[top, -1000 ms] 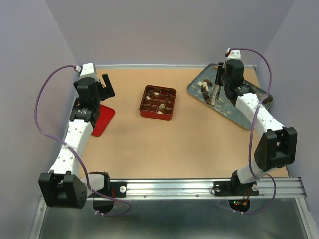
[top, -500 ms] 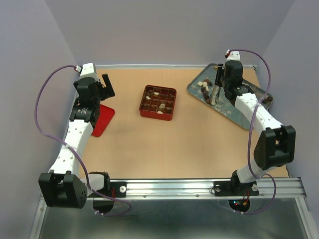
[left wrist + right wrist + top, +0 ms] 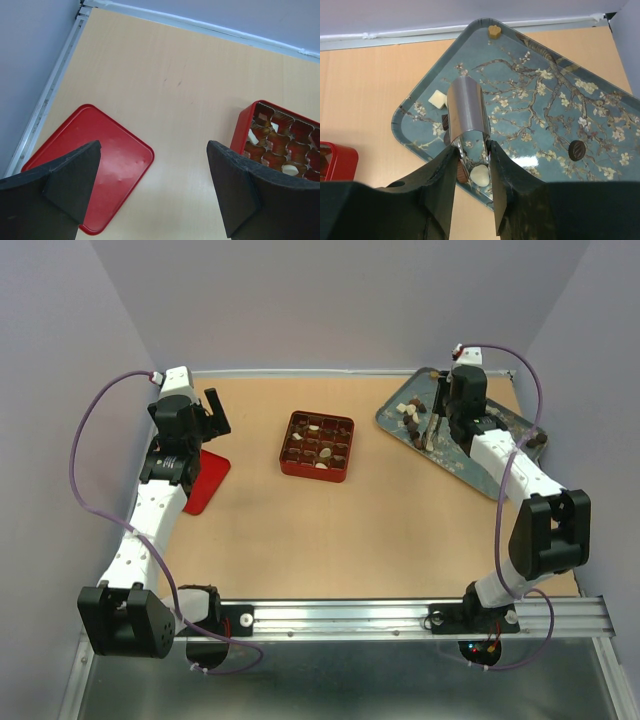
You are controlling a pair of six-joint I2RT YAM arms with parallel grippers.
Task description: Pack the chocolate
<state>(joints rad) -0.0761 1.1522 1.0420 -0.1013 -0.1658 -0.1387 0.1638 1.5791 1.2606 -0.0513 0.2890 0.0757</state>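
Near the far left corner of the surface (image 3: 300,530), the one left end effector (image 3: 152,150) hung with its two fingers spread wide and nothing between them. Below it one red lid (image 3: 95,165) lay flat against the left edge; its near part was cut off behind the left finger in the wrist view. Toward the middle of the far edge stood one red gridded box (image 3: 318,446), and some of the chocolate (image 3: 255,136) sat in its cells: about four cream pieces showed clearly from above, while the dark ones blended with the cell walls and could not be counted. The left wrist view caught only the box's left part. In the far right corner one blue flowered tray (image 3: 560,100) lay askew, partly covered by the right arm in the top view. About a dozen loose pieces showed on it, among them a tan one at its far corner, a cream square, a dark round one, a cream round one and two brown ones, the last three half hidden behind metal and fingers. The one right end effector (image 3: 470,150) was pinched narrow on one pair of metal tongs (image 3: 466,112), whose tips showed by the cream round piece.
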